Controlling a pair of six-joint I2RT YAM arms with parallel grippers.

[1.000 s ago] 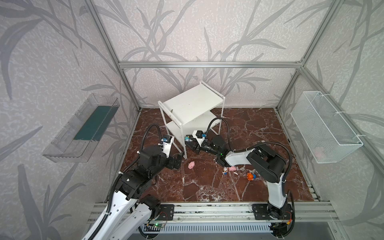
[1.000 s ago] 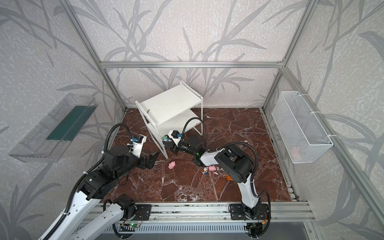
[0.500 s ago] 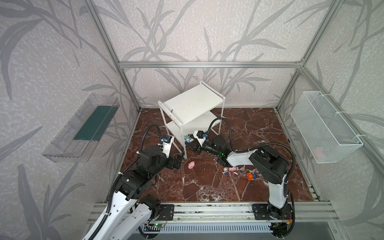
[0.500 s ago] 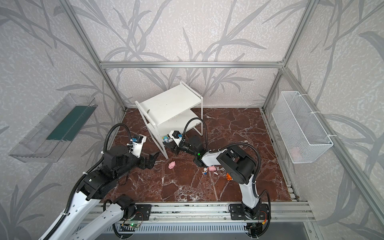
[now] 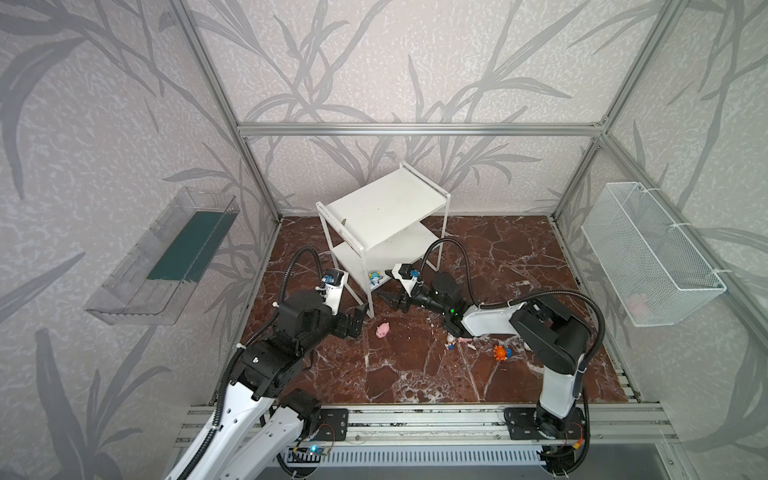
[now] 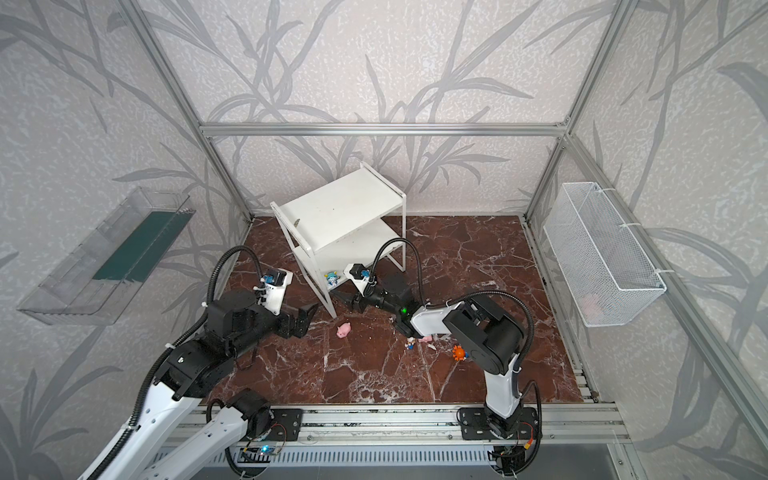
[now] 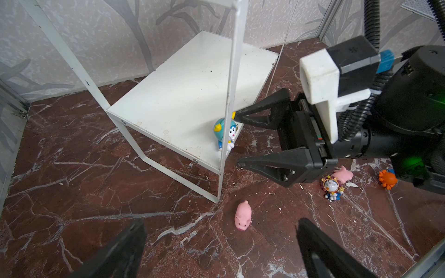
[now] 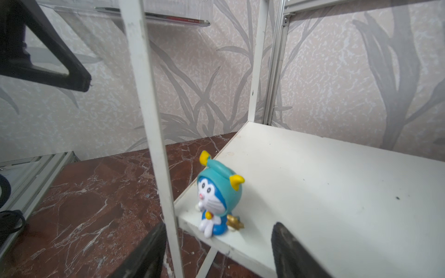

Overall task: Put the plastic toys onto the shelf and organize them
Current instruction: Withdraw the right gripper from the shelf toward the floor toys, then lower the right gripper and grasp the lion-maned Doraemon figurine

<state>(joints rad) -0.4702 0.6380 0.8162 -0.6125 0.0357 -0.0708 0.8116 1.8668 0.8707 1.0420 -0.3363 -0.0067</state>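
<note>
One toy is on the shelf (image 5: 386,203): a blue figurine (image 5: 375,279), upright on the lower board at the corner nearest the arms, just beside the front leg, centre of frame in both top views. Top board bare. The corner spot looks like a matter of reach: it is the first bit of board an arm meets coming in low.

Level with that corner, the right gripper (image 7: 237,139): jaws parted, nothing between them, tips just short of the leg, figurine clear of both fingers. Reads as a release, toy standing on its own.

Left of centre, the left gripper (image 5: 358,319): well above the floor, spread wide, empty, aimed toward a pig (image 5: 382,331) lying near the shelf's foot. Probably lined up for that pick.

Lower right of centre, under the right arm: second pig (image 7: 343,173) close behind a sun-collared figurine (image 7: 331,186), contact unclear; orange toy (image 5: 501,352) further right. All on the floor, not yet shelved.

Risk: blue figurine sits near the board's edge; a brush from a finger could tip it off.
</note>
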